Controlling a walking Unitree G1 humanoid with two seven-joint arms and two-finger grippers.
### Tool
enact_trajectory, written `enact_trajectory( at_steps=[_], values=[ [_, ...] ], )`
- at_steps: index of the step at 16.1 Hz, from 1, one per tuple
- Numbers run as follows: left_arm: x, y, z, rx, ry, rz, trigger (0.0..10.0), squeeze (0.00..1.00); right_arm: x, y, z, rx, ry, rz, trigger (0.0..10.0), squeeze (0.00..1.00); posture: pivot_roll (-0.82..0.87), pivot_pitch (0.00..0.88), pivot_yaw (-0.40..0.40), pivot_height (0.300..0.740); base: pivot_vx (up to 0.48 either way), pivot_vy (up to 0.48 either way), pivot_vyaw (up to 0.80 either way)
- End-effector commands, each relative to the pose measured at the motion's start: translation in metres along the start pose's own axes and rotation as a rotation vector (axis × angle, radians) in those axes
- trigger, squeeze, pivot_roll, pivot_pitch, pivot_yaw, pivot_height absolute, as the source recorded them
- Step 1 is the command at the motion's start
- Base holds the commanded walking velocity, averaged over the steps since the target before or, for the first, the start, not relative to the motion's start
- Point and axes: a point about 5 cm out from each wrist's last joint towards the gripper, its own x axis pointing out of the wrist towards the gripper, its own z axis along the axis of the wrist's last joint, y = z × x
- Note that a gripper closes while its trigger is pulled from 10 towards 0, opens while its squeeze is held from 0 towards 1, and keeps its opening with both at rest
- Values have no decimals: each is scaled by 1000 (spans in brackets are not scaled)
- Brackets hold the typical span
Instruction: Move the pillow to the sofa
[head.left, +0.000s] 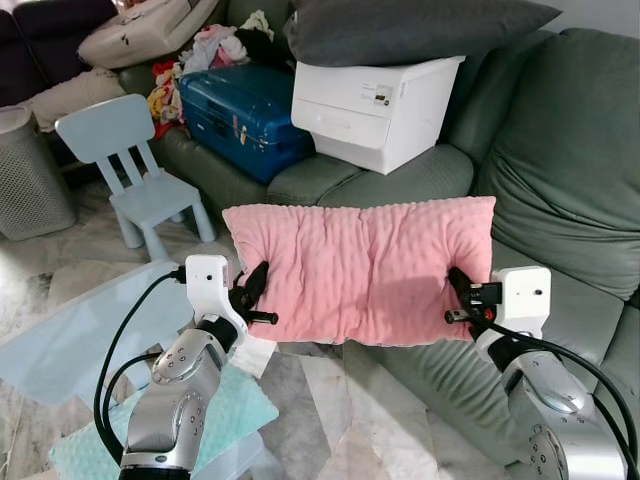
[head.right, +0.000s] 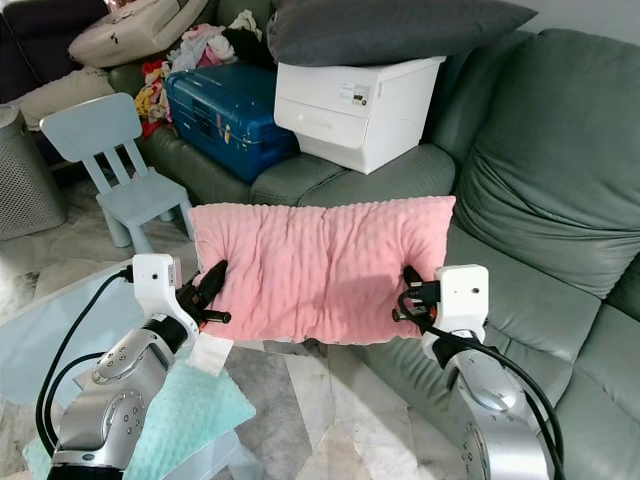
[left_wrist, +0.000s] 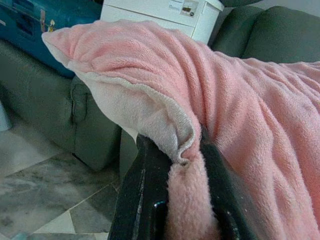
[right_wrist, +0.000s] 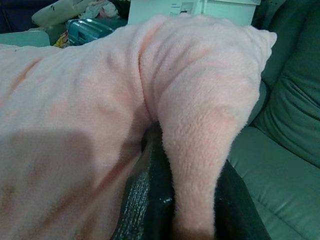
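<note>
A pink fleecy pillow (head.left: 360, 265) hangs flat in the air between my two arms, in front of the green sofa (head.left: 560, 170). My left gripper (head.left: 252, 292) is shut on the pillow's left edge, and my right gripper (head.left: 462, 296) is shut on its right edge. In the left wrist view the black fingers (left_wrist: 142, 200) pinch a fold of pink fabric (left_wrist: 190, 200). The right wrist view shows the same, with the pillow (right_wrist: 190, 150) squeezed between dark fingers (right_wrist: 145, 200). The pillow's right half hovers over the sofa seat (head.left: 590, 320).
A white box (head.left: 375, 105) with a dark grey cushion (head.left: 410, 28) on it and a blue suitcase (head.left: 240, 110) take up the sofa's far seats. A pale blue child's chair (head.left: 135, 165) stands on the marble floor at left, beside a grey basket (head.left: 30, 175). A teal mat (head.left: 230, 415) lies below.
</note>
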Motion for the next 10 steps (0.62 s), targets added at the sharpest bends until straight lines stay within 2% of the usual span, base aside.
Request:
enact_trajectory(
  at_steps=[1, 3, 4, 10],
  values=[
    [2, 1, 5, 3, -12, 3, 10000, 0, 2, 4, 8, -3, -37, 17, 10000, 0, -214, 0, 30, 740, 0, 0, 0],
    [2, 3, 6, -29, -18, 20, 10000, 0, 2, 4, 7, 0, -30, 16, 10000, 0, -214, 0, 30, 740, 0, 0, 0],
    [2, 3, 6, -47, -10, 25, 10000, 0, 2, 4, 6, 0, -24, 14, 10000, 0, -213, 0, 30, 740, 0, 0, -788],
    [2, 0, 5, -38, -6, 11, 10000, 0, 1, 4, 6, 3, -22, 12, 10000, 0, -219, 0, 32, 740, 0, 0, -788]
  ],
)
